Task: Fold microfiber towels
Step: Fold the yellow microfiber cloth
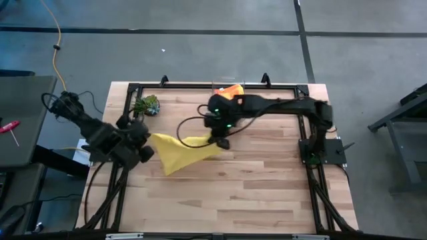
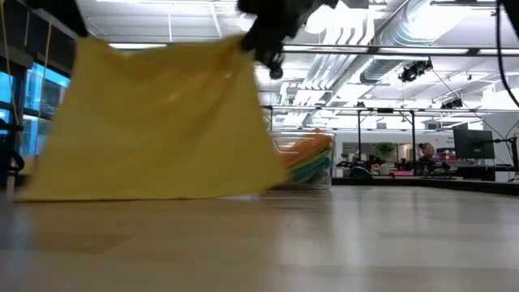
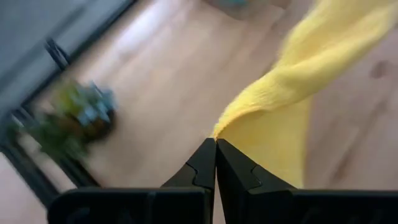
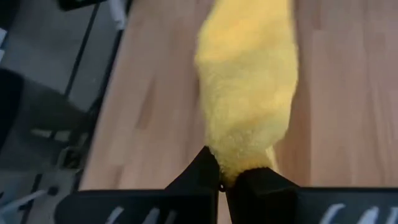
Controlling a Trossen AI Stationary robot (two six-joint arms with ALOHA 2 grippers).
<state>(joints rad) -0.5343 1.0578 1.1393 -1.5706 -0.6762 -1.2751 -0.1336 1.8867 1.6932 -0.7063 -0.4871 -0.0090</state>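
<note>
The yellow towel [image 1: 180,152] hangs stretched between my two grippers over the table's left middle; its lower edge [image 2: 146,195] touches the table. My left gripper [image 1: 151,138] is shut on its left corner, my right gripper [image 1: 219,141] is shut on its right corner. More towels, orange on top [image 1: 231,90], lie stacked in a clear plastic box [image 2: 312,166] at the far edge. My left gripper pinches the yellow towel's corner [image 3: 219,129] between its two shut fingers, coming from the table's left; the cloth runs away from the fingertips toward the other arm. My right gripper pinches the opposite corner [image 4: 239,169] between its fingers, from above; the cloth bunches thickly there and hangs below.
A small green leafy clump [image 1: 147,105] sits at the far left of the table, close to my left arm. The table's black frame [image 1: 200,87] runs along the far edge. Bare wood [image 1: 253,193] lies near and right.
</note>
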